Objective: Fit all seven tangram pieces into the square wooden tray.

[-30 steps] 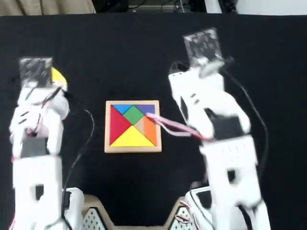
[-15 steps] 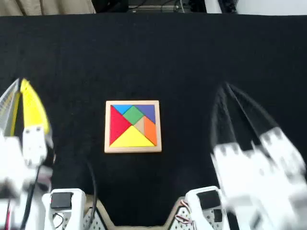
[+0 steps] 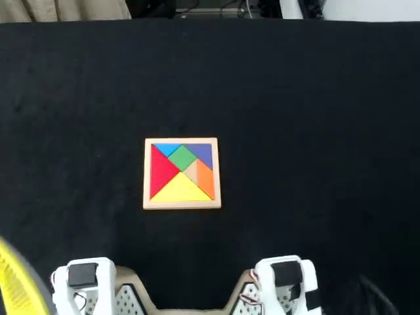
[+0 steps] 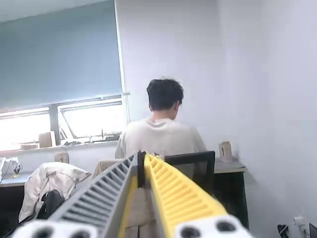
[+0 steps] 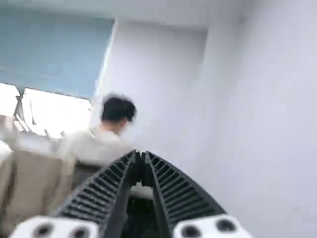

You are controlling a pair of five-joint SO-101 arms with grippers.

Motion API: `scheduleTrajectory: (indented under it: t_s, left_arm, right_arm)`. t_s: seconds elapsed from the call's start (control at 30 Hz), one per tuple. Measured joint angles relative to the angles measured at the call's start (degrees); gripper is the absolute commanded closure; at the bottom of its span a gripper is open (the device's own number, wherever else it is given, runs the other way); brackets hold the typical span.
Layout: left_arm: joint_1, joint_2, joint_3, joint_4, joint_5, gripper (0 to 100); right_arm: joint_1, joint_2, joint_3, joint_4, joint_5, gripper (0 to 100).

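The square wooden tray (image 3: pixel 147 205) lies in the middle of the black table. Inside it sit the tangram pieces: a red triangle (image 3: pixel 162 172), a yellow triangle (image 3: pixel 181 190), a blue triangle (image 3: pixel 168 148), a green square (image 3: pixel 183 157), a purple piece (image 3: pixel 205 153), an orange piece (image 3: pixel 206 178) and a tan triangle (image 3: pixel 191 170). My left gripper (image 4: pixel 140 157) is shut, its grey and yellow fingers pressed together and raised toward the room. My right gripper (image 5: pixel 139 155) is shut too, its black fingers closed with nothing between them. A yellow finger (image 3: pixel 16 289) shows at the table's near left corner.
The two arm bases (image 3: pixel 85 283) (image 3: pixel 283 282) stand at the near edge of the table. Black cloth (image 3: pixel 315 118) covers the table all around the tray.
Both arms have drawn back from over the table toward their bases and lifted, so the wrist cameras now face the room. The tray and its pieces have not moved.
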Motion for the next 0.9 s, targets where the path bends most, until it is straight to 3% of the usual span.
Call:
scheduleTrajectory:
  t_s: [0.2, 0.4, 0.5, 0.6, 0.9]
  left_arm:
    - [-0.1, -0.2, -0.3, 12.8, 0.0, 97]
    - [-0.2, -0.2, -7.6, 18.2, -0.1, 97]
    - [-0.1, -0.3, -11.2, 15.2, 0.0, 97]
    - [-0.1, -0.3, -5.8, 9.5, 0.6, 97]
    - [-0.1, -0.2, 30.9, -8.4, 1.0, 97]
  right_arm:
    - [0.1, -0.2, -8.6, 13.5, 0.0, 98.7]
    - [0.4, -0.2, -16.1, 15.6, 0.0, 98.6]
    - [0.8, -0.2, -14.6, 13.5, 0.0, 98.6]
    - [1.1, -0.2, -7.8, 9.3, 0.0, 98.6]
    - [1.5, -0.2, 27.7, -7.7, -0.1, 98.6]
